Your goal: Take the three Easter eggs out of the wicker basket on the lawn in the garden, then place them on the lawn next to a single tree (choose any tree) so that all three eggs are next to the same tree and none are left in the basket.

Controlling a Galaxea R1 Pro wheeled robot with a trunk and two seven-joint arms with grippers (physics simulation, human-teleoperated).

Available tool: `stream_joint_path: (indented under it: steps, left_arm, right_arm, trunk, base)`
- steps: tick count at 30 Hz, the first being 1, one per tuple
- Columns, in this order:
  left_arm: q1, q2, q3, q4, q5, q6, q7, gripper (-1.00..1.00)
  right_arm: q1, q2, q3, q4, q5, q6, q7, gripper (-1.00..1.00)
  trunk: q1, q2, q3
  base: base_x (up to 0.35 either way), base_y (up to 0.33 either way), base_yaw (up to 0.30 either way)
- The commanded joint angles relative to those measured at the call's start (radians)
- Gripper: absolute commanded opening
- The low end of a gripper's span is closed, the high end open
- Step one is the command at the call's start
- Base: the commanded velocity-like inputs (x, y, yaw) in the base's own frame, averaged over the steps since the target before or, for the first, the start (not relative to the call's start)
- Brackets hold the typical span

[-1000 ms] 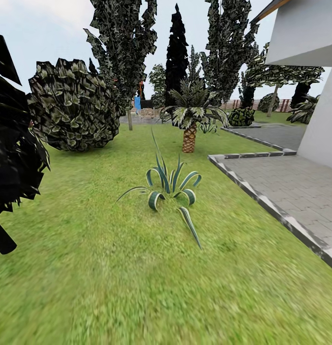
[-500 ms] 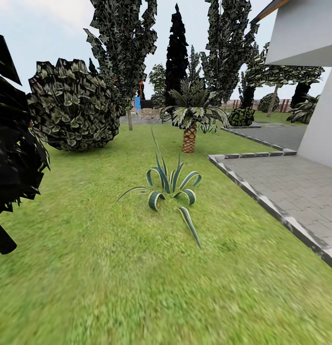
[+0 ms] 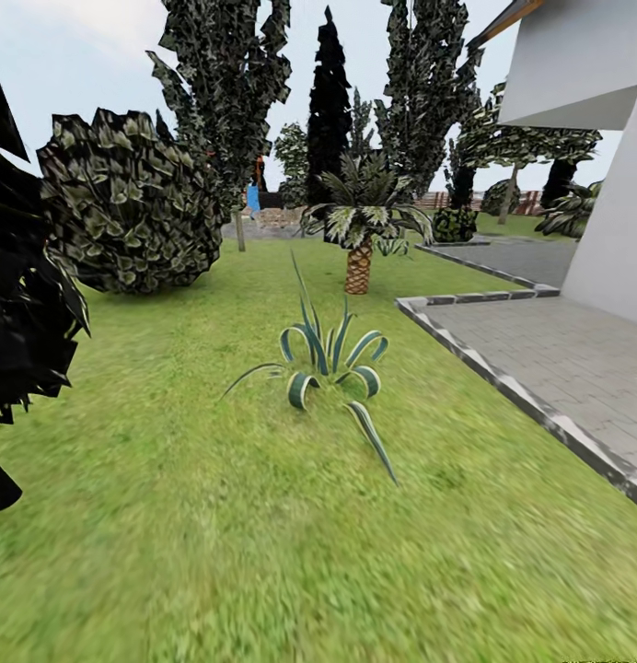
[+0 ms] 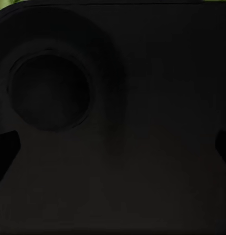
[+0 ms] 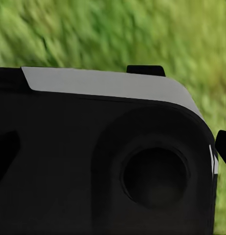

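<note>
View shifted slightly; lawn (image 3: 263, 552) ahead, palm (image 3: 360, 230) beyond.

Mottled green lawn (image 3: 171, 516); green-and-white striped plant (image 3: 330, 364); grey paving (image 3: 549, 350); scaly brown palm (image 3: 359, 265).

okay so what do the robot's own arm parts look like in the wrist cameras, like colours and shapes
In the left wrist view, a matte black body with a round recessed socket; it is too dark for markings. In the right wrist view, a similar black housing with a round socket, a light grey panel along one edge and a small black tab against the lawn. No cables can be made out, but black gripper finger tips show at the left and right edges of both views.
</note>
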Motion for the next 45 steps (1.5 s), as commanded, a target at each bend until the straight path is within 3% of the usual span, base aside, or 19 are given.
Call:
stream_joint_path:
  steps: [1, 19, 45]
  left_arm:
    - [0.000, 0.000, 0.000, -0.002, 0.004, -0.001, -0.003, 1.00]
    - [0.000, 0.000, 0.001, -0.002, 0.004, -0.001, 0.002, 1.00]
    - [0.000, 0.000, 0.001, -0.002, 0.005, -0.001, 0.001, 1.00]
  right_arm:
    - [-0.001, 0.000, 0.001, 0.001, 0.000, -0.004, 0.000, 1.00]
    - [-0.001, -0.001, 0.000, 0.001, 0.000, -0.005, 0.000, 1.00]
    - [-0.001, -0.001, 0.000, 0.001, 0.000, -0.007, 0.000, 1.00]
  trunk:
    - [0.000, 0.000, -0.001]
    - [0.000, 0.000, 0.005]
    - [0.000, 0.000, 0.025]
  base:
    - [0.197, 0.270, -0.235]
    - [0.243, 0.175, -0.252]
    - [0.239, 0.009, -0.248]
